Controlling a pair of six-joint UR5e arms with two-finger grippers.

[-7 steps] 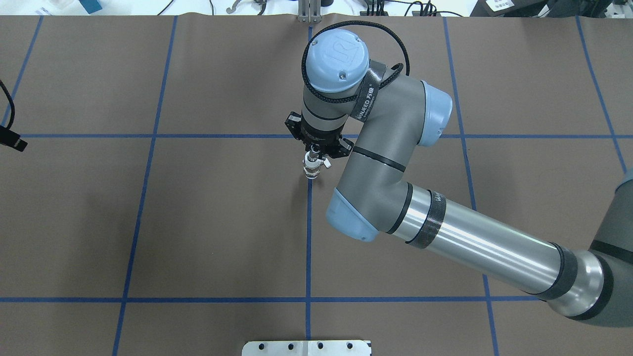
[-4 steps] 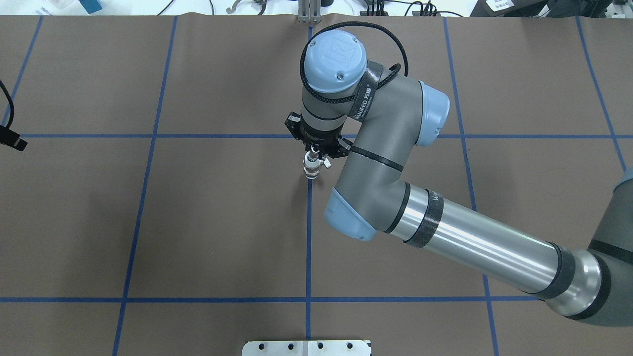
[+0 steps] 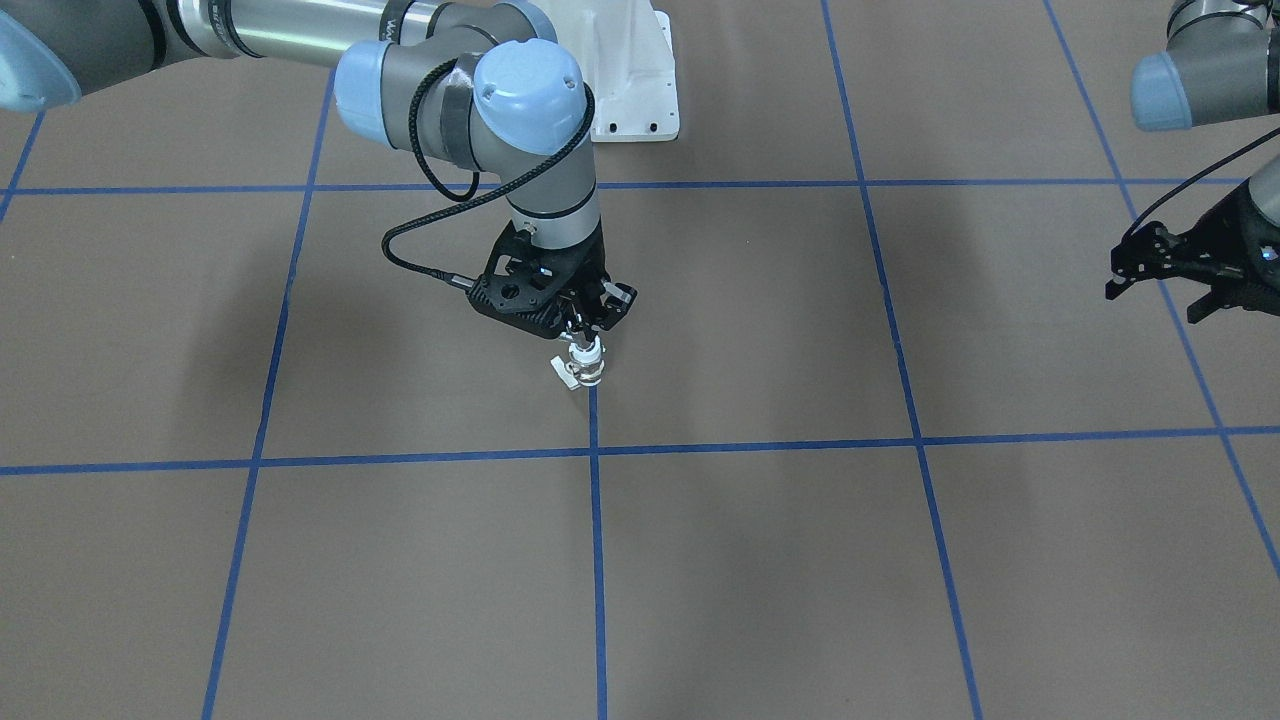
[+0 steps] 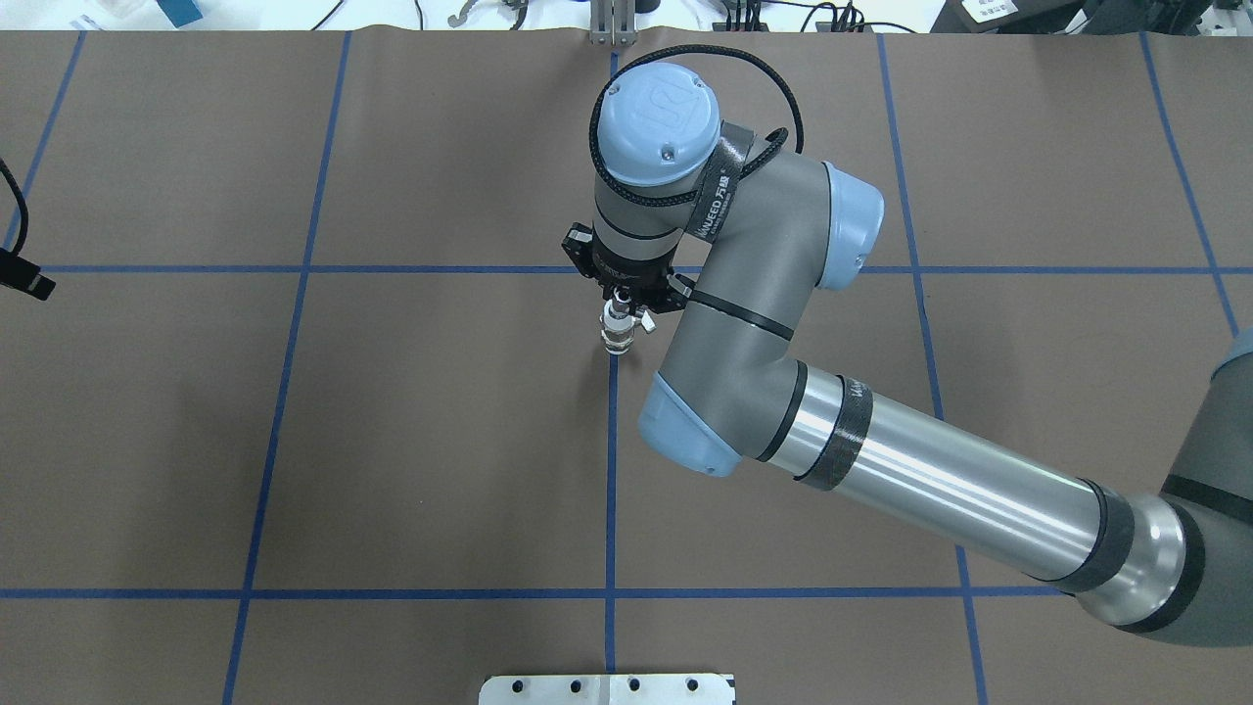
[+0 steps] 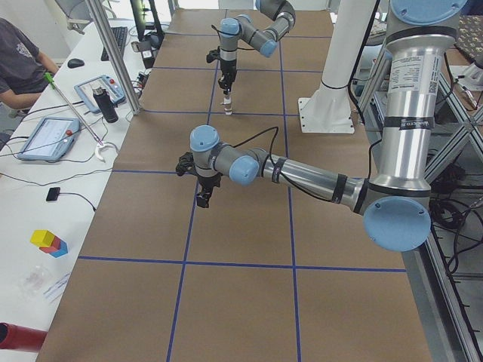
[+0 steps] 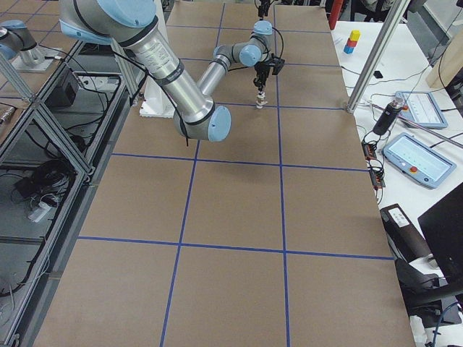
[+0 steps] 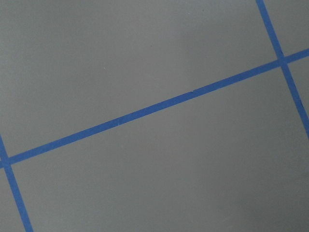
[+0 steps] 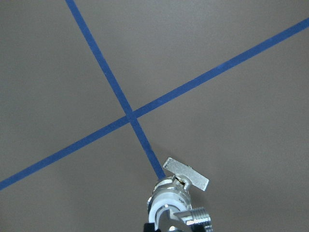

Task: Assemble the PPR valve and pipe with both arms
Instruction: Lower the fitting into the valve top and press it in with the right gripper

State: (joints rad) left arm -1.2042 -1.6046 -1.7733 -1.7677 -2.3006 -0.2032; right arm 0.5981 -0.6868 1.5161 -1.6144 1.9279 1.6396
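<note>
- The front-facing cam gets both hands properly. The right gripper (image 3: 580,328) is near the middle of the brown mat (image 3: 800,300), and the left gripper (image 3: 1155,300) is way out at the 3 o'clock edge, well apart.
- In that view the left gripper's fingers are spread with nothing between them, hanging above the mat. Overhead only catches a black sliver of it at 9 o'clock, and its own wrist cam shows just mat and blue tape lines (image 7: 154,108).
- The right gripper is pinched onto the top of the little stack. The shiny all-silver metal pipe (image 3: 579,347) fitting is up top, and the small white plastic valve (image 3: 590,374) with its silvery band is under it.
- The stack stands upright on the centre tape line, a bit toward 12 o'clock from the middle of the overhead view. Can't tell if its bottom actually touches the mat.
- The right wrist cam adds detail nobody else has: the valve's white ring, its flat tab sticking out at 1 o'clock, and a threaded silver end nearest the lens.
- Overhead, the right arm (image 4: 930,480) comes in from 4 o'clock. Its silver forearm slants up to a blue-capped joint, and the wrist is folded so the last link points straight down.
- From the left-end cam, the left arm (image 5: 302,173) stretches low across the mat with its gripper pointing down.
</note>
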